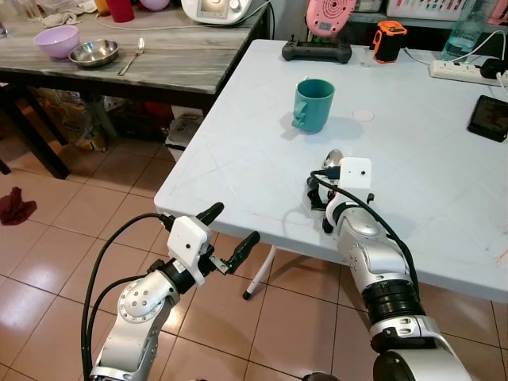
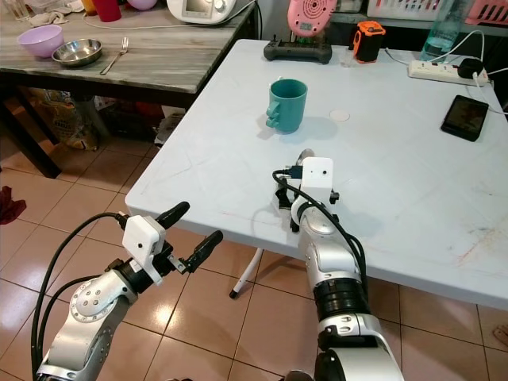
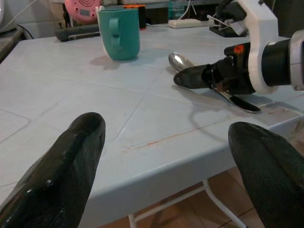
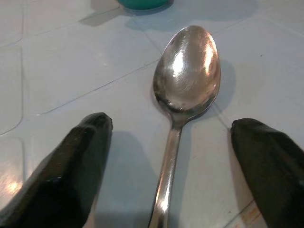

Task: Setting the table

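I'm holding my left gripper (image 1: 236,232) wide open and empty just off the white table's (image 1: 238,151) edge. My right gripper (image 4: 175,166) is straddling the metal spoon (image 4: 185,80), fingers spread, with the teal mug (image 1: 313,104) beyond.

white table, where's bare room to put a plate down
Free: the near left stretch of the white table, between its left edge and the teal mug, and the wide middle between mug and phone. Crowded: the far edge, with controller, orange device and power strip; and the near edge, where the open right gripper straddles the spoon.
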You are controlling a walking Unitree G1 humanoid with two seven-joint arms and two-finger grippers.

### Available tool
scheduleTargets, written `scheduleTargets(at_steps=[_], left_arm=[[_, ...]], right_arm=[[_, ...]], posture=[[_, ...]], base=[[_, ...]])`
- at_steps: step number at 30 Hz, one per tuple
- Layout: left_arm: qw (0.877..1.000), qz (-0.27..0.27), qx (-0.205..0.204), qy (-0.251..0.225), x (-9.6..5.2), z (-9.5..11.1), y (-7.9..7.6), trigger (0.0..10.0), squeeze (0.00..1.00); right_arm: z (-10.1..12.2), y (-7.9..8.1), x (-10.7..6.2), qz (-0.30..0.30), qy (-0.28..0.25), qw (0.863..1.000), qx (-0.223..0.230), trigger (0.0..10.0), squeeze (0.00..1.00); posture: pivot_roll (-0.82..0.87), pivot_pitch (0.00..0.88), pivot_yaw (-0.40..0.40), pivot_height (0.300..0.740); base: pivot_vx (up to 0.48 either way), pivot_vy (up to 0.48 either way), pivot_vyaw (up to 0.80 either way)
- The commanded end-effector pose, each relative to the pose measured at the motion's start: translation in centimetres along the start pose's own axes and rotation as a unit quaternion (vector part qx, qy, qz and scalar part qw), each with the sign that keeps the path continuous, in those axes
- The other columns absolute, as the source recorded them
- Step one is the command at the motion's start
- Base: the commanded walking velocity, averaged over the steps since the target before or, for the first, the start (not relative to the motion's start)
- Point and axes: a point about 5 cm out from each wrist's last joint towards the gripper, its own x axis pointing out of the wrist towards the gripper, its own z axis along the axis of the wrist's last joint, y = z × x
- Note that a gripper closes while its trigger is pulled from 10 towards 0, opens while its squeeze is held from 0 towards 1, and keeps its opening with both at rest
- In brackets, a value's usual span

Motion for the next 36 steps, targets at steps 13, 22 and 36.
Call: scheduleTargets(at_steps=[13, 22, 36], left_arm=[[1.000, -0.010, 0.006, -0.007, 0.1, 0.5, -0.2, 10.0, 0.00], [1.000, -0.015, 0.004, -0.006, 0.2, 0.4, -0.3, 10.0, 0.00], [0.999, -0.050, -0.011, -0.015, 0.4, 0.5, -0.7, 10.0, 0.00]], right_arm=[[-1.1, 0.3, 0.3, -0.015, 0.046, 0.999, 0.003, 0.0, 0.00], [-2.4, 0.5, -0.2, 0.002, 0.067, 0.998, 0.005, 0.0, 0.00], [-3.4, 0.2, -0.5, 0.007, 0.082, 0.997, 0.011, 0.0, 0.00]], posture=[[-0.19, 0.143, 0.065, 0.740], [-0.20, 0.143, 0.067, 0.740], [-0.19, 0.138, 0.059, 0.740]], base=[[0.000, 0.000, 0.00], [0.000, 0.000, 0.00], [0.000, 0.000, 0.00]])
